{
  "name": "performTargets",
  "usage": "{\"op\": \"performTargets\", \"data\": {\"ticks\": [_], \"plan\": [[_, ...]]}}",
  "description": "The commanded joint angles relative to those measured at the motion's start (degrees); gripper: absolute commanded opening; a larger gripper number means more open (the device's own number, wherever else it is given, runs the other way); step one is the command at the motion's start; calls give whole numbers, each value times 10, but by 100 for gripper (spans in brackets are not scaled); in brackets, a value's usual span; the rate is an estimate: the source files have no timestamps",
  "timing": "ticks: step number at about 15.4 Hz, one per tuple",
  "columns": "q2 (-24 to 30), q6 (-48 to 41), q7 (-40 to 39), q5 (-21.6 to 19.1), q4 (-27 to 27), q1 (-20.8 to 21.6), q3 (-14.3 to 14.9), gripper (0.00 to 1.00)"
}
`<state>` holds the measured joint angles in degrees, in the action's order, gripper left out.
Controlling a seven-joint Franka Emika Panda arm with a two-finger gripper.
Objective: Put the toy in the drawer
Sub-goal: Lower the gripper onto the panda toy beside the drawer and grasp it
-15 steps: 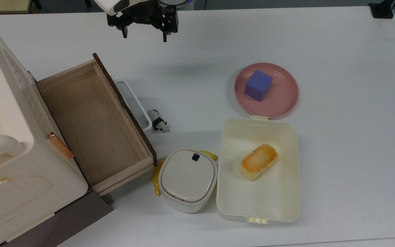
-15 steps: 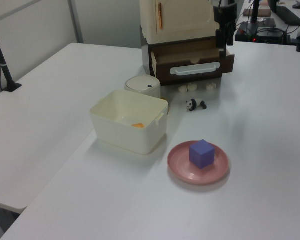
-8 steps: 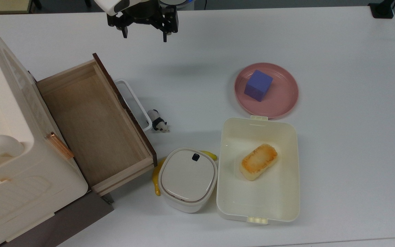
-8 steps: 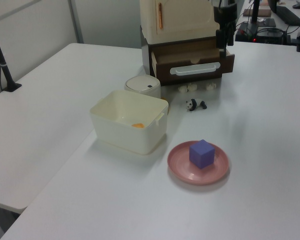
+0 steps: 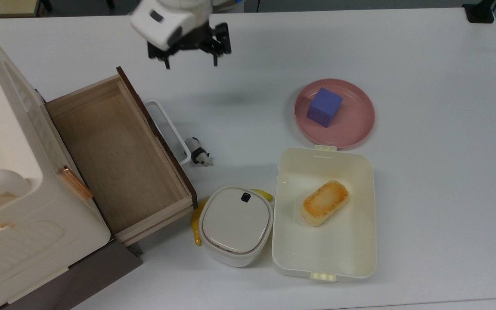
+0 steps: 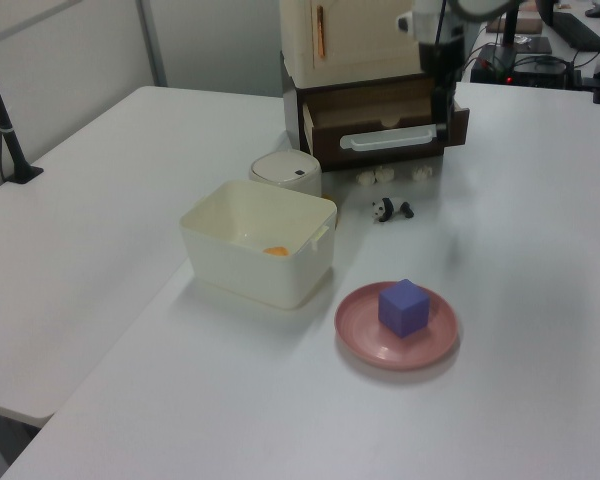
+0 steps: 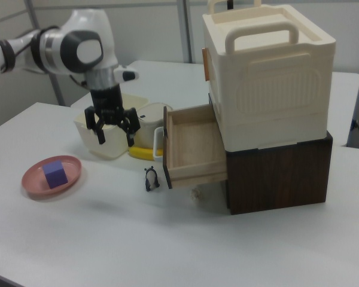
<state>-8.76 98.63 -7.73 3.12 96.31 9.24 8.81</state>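
Jaws: gripper [image 5: 191, 61] spread, empty, above the worktop [image 5: 424, 181], ready for a pinch.
Toy [image 5: 197, 151]: on worktop beside handle, reachable.
Drawer [image 5: 114, 159]: pulled out, awaiting toy.

Toy [image 5: 198, 153], tiny black-and-white animal figurine, on the white surface [image 5: 424, 64] just beside the white loop handle of the drawer [image 5: 119, 155], which is pulled open, light-wood inside, dark front panel.
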Motion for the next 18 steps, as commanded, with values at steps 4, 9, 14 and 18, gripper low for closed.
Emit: {"op": "performTargets", "data": {"ticks": [4,9,14,18], "plan": [[-54,138,-15,12,60,49,5,92],[-89,228,-16,50,59,43,5,81],[-122,277,-15,94,58,41,5,80],[-147,313,-16,143,59,40,5,80]]}}
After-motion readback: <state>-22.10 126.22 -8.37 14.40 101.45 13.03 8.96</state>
